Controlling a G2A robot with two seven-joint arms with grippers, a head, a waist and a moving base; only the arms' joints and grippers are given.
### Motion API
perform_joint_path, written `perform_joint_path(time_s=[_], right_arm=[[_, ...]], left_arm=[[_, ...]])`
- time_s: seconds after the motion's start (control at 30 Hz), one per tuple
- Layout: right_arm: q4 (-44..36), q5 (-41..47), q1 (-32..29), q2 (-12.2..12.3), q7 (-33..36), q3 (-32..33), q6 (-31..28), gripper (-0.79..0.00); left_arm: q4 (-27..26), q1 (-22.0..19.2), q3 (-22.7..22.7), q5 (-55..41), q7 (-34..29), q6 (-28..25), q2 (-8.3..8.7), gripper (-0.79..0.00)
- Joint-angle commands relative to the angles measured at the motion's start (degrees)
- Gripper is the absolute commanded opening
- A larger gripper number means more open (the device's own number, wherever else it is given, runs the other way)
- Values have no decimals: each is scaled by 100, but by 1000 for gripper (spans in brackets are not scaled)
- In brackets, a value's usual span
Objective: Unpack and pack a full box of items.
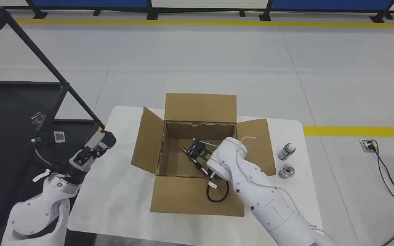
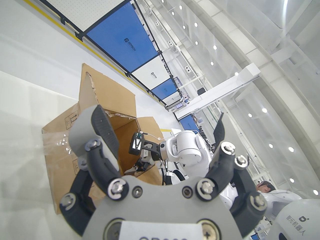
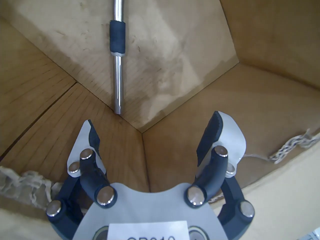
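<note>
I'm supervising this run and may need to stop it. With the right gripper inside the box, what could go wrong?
The thin metal rod lies on the floor of the box, one end at a wall seam; the open right gripper might slip off it or jam against cardboard. Withdrawing, the arm could snag a flap and shove the box toward the cans.

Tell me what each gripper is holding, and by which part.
Nothing is held. The left gripper is open beside the cardboard box; the right gripper is open inside it, clear of the metal rod.
</note>
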Motion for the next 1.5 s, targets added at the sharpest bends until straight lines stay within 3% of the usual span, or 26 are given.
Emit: perform_joint_path(time_s=[0.0,0.17,0.33,0.73,1.0,1.1,1.13,1.33,1.47], right_arm=[[-282,-64,-150,38,89,50,-50,0],[-723,-110,-422,87,167,98,-177,0],[-602,13,-400,32,-113,197,507,0],[1526,1031,498,-566,-1498,-439,1705,0],[2902,1606,921,-979,-2275,-718,1969,0],[3281,1741,1035,-1104,-2499,-777,1995,-252],[3387,1768,1066,-1143,-2546,-801,1990,-286],[3899,1922,1244,-1346,-2622,-902,1917,-394],[4185,1991,1338,-1450,-2702,-930,1891,-416]], left_arm=[[-20,8,15,6,4,-11,5,0],[-53,65,16,2,36,-34,18,0],[-65,149,-23,-46,69,-77,31,0],[-15,282,-208,-213,113,-126,72,0],[99,242,-302,-315,38,-107,108,0],[140,209,-319,-339,2,-103,121,0],[155,199,-321,-346,-10,-100,125,0],[214,155,-321,-379,-36,-79,147,0],[240,133,-308,-404,-46,-84,158,0]])
